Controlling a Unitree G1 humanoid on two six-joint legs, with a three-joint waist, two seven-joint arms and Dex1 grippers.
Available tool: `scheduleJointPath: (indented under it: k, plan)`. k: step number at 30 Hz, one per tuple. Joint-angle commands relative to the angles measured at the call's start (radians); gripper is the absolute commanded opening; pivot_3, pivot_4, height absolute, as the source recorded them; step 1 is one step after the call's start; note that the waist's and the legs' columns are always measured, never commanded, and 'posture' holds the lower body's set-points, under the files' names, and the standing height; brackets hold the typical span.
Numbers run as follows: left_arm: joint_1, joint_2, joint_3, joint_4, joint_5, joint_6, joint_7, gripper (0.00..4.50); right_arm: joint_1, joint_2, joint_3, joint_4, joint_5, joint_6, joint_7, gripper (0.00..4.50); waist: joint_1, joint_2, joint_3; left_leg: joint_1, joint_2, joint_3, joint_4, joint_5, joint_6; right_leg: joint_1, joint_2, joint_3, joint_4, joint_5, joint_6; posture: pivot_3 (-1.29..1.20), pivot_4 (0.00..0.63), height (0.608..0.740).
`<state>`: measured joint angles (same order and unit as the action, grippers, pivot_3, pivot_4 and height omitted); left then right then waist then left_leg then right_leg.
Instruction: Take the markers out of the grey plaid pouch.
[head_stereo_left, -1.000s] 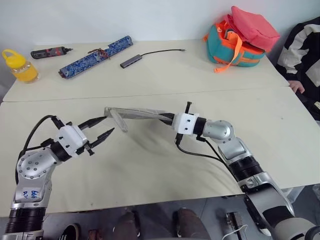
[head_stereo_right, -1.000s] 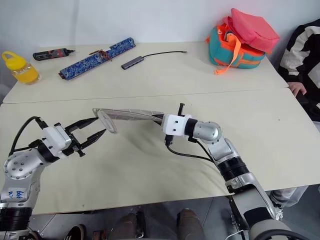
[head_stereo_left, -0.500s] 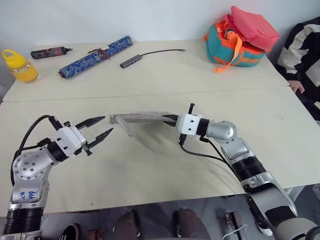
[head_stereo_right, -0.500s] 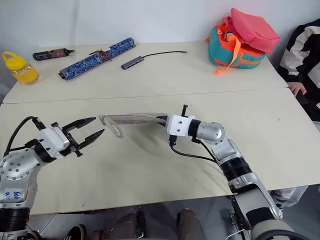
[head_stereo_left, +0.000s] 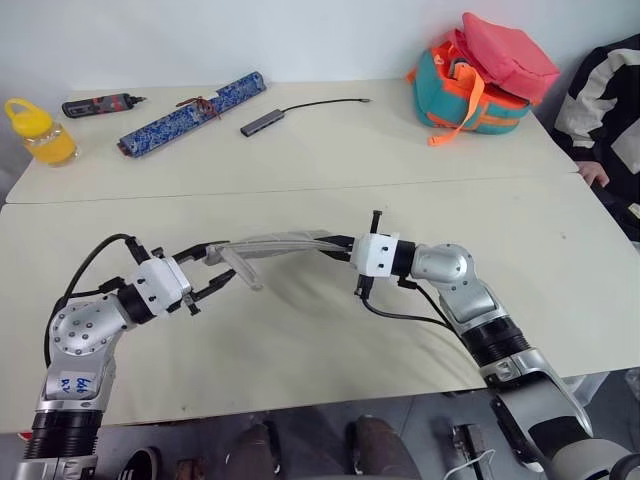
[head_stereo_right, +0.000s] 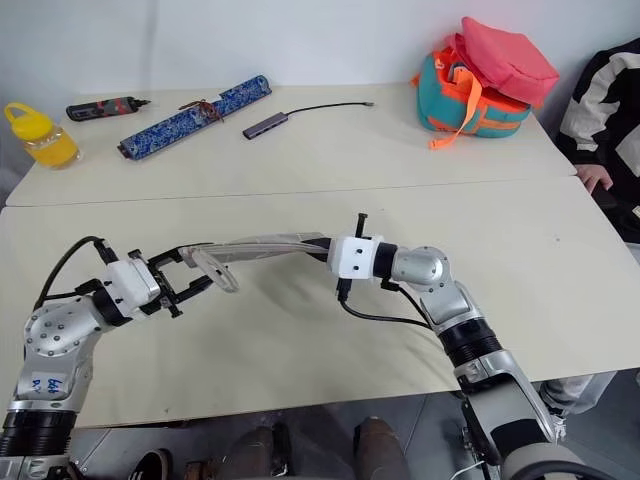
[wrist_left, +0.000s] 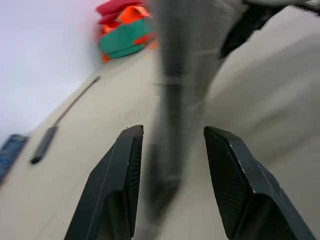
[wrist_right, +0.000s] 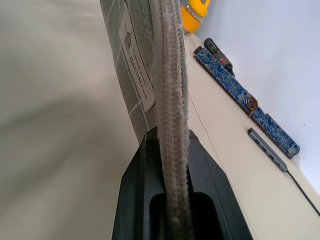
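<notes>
The grey plaid pouch (head_stereo_left: 285, 245) hung in the air over the middle of the near table (head_stereo_left: 300, 340), stretched almost level between the two arms. The right gripper (head_stereo_left: 345, 252) was pinched tight on one end of it. The left gripper (head_stereo_left: 222, 270) stood with its fingers spread, one above and one below the free end — around the fabric, though whether they touched it could not be told.

The pouch sagged and curled at the free end, so it looked soft, light and floppy; it would likely fold or twist instead of holding a shape. A hold on the seamed edge, as the right claw had, seemed safest, with the left taking the loose end to spread the mouth. No markers were visible, so they were presumably inside.

The right wrist view showed what the head views did not: the thick fuzzy seam clamped edge-on between the black fingers (wrist_right: 145, 190), and a small white label (wrist_right: 136, 60) on the grid fabric. The left wrist view showed the pouch — blurred — running up between that claw's two parted fingers (wrist_left: 120, 180), with clear gaps either side.
</notes>
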<state>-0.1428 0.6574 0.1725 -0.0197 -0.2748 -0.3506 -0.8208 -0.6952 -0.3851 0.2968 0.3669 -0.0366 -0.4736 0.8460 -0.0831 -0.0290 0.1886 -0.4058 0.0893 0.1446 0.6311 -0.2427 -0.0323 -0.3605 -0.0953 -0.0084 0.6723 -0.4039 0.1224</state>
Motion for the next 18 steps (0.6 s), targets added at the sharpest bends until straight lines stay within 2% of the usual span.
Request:
scheduleJointPath:
  k: [1, 5, 12, 15, 18]
  plan:
    - [0.007, 0.004, 0.003, -0.031, -0.034, 0.009, -0.022, 1.41, 0.005, 0.004, -0.011, -0.04, 0.004, -0.013, -0.007, 0.0, 0.0, 0.0, 0.0, 0.0, 0.0, 0.0, 0.0, 0.0, 0.0, 0.0, 0.0, 0.0, 0.0, 0.0, 0.0, 0.0, 0.15, 0.74]
    - [0.01, 0.003, 0.011, -0.03, -0.033, 0.011, -0.029, 0.12, 0.005, 0.004, -0.018, -0.043, 0.007, -0.011, -0.008, 0.0, 0.0, 0.0, 0.0, 0.0, 0.0, 0.0, 0.0, 0.0, 0.0, 0.0, 0.0, 0.0, 0.0, 0.0, 0.0, 0.0, 0.15, 0.74]
    - [0.007, 0.0, 0.012, -0.031, -0.008, -0.012, -0.019, 0.02, 0.005, 0.001, -0.015, -0.026, -0.001, -0.016, -0.005, 0.0, 0.0, 0.0, 0.0, 0.0, 0.0, 0.0, 0.0, 0.0, 0.0, 0.0, 0.0, 0.0, 0.0, 0.0, 0.0, 0.0, 0.15, 0.74]
    - [0.005, -0.001, 0.014, -0.018, 0.046, -0.042, 0.015, 0.0, 0.001, -0.02, -0.015, -0.016, -0.011, -0.019, 0.012, 0.8, 0.001, 0.0, 0.0, 0.0, 0.0, 0.0, 0.0, 0.0, 0.0, 0.0, 0.0, 0.0, 0.0, 0.0, 0.0, 0.0, 0.15, 0.74]
    - [-0.001, -0.002, 0.016, -0.004, 0.111, -0.085, 0.057, 0.0, -0.003, -0.029, -0.073, -0.034, 0.071, 0.078, 0.026, 1.88, 0.001, 0.0, 0.0, 0.0, -0.002, 0.0, 0.0, 0.0, 0.0, 0.0, 0.0, 0.0, 0.0, 0.0, 0.0, 0.0, 0.15, 0.74]
